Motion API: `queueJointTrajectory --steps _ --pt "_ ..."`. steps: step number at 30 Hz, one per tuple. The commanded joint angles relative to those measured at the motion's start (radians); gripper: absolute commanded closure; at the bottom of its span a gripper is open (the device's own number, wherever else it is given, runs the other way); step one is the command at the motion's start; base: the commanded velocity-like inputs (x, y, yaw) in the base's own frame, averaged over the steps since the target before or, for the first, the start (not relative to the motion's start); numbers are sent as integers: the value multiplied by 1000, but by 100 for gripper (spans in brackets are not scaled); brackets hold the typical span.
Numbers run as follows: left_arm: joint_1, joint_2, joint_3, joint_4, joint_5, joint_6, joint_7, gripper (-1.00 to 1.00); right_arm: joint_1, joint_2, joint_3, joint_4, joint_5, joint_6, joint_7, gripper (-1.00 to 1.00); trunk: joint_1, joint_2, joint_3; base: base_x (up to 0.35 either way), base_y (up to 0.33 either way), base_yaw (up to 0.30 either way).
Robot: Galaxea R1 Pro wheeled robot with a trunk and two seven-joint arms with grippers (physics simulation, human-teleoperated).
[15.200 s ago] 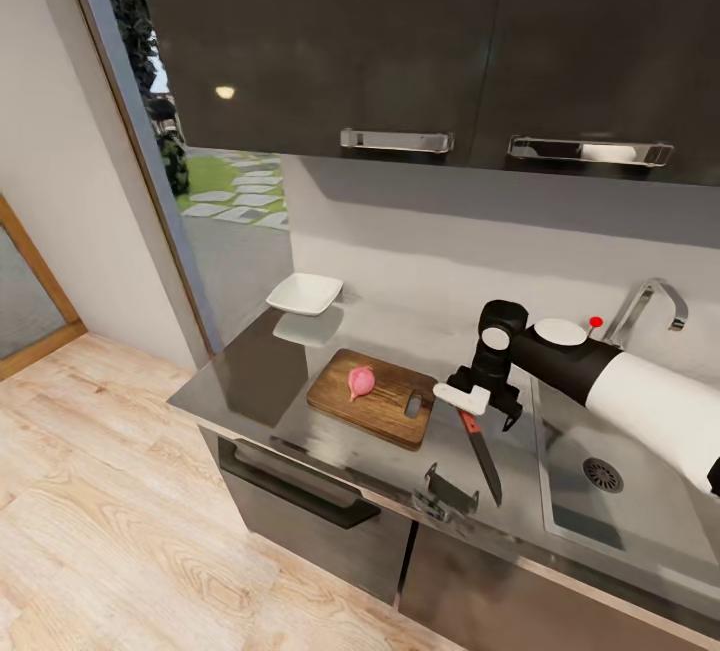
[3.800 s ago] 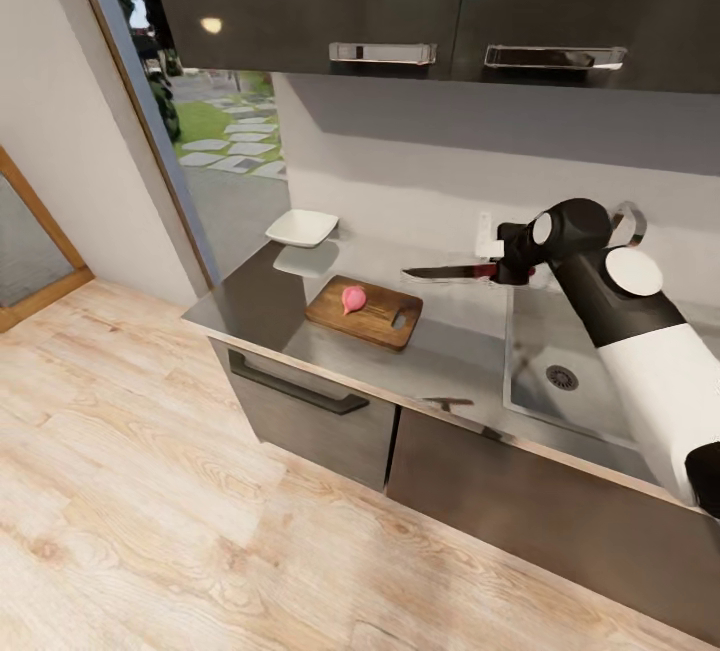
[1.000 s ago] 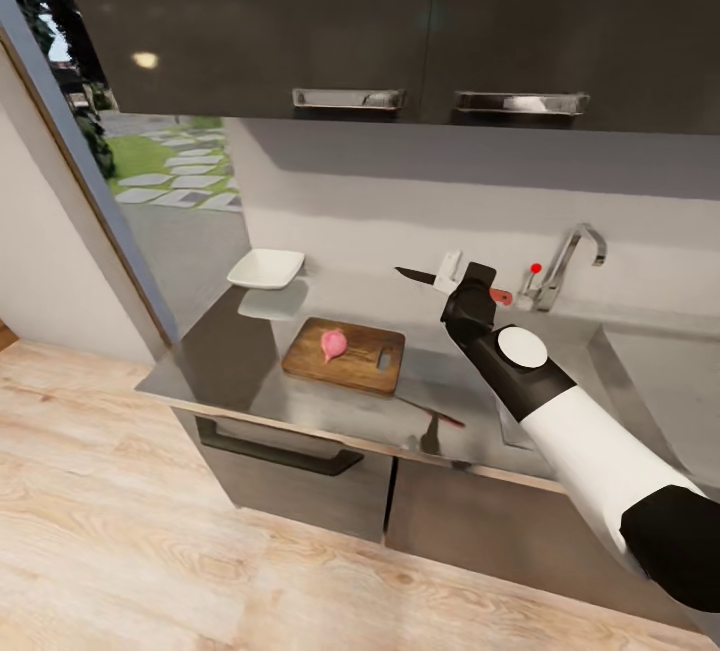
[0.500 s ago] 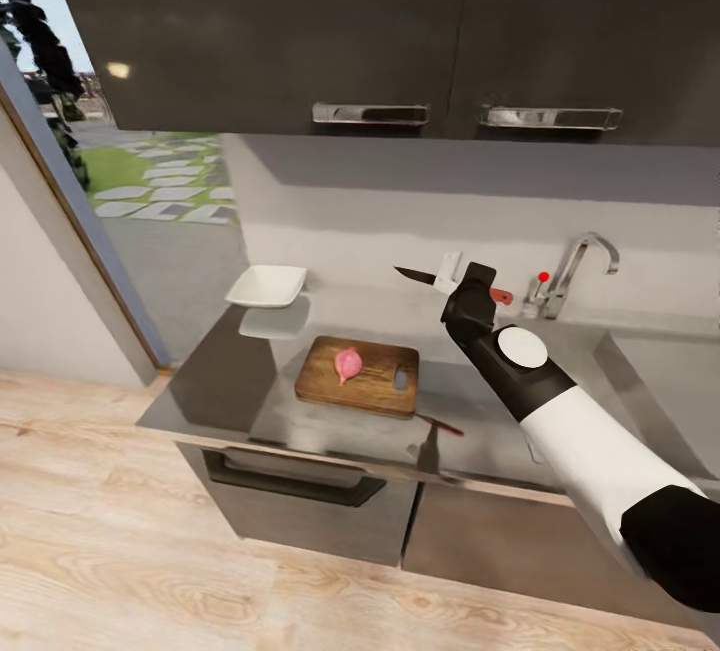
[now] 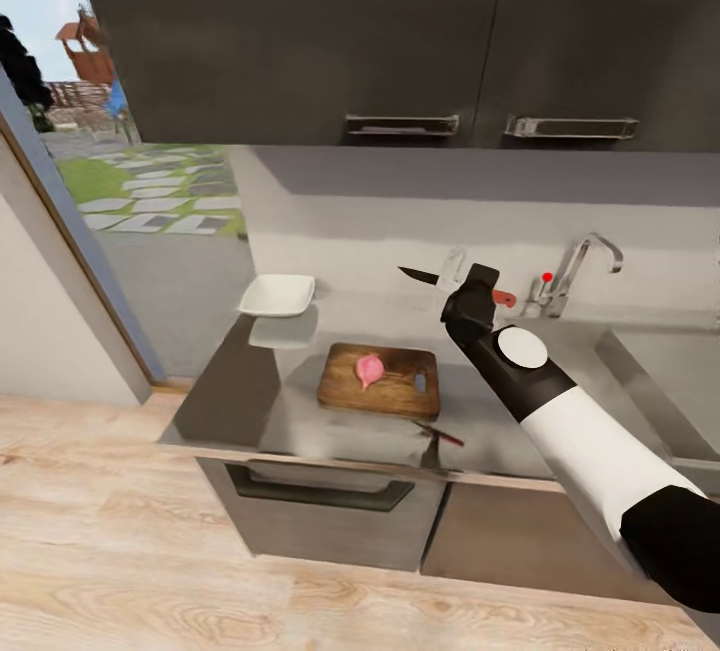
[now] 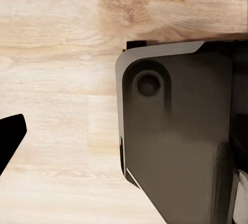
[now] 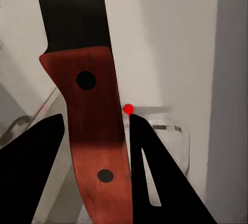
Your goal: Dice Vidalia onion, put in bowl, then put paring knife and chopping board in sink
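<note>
Countertop [image 5: 300, 411]: view shifted, board [image 5: 378, 381] and onion [image 5: 369, 368] unmoved | right claw [image 5: 470, 287] still gripping paring knife [image 5: 425, 277] aloft

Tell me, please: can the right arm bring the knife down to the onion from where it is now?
Probably yes. The right gripper holds the knife raised above the countertop, blade toward the board. The onion lies uncovered on the board, and nothing stands between them. Actual reach cannot be judged.
</note>
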Motion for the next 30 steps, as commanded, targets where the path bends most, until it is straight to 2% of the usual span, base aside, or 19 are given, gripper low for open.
queueJointTrajectory --steps 1,10,25,30 --pt "0 0 -9 0 8 -2 1 -100 -2 -1 4 -1 11 9 11 100 1 -2 -1 0 288 -122" --pt "-1 0 -9 0 8 -2 1 -100 -2 -1 4 6 10 15 11 100 1 -2 13 0 242 -120" --pt "-1 0 -9 0 8 -4 1 -100 -2 0 5 25 10 13 12 100 1 -2 30 0 11 -93" --pt "0 0 -9 0 8 -4 1 -100 3 14 22 39 10 11 9 100 1 -2 30 0 0 -4"
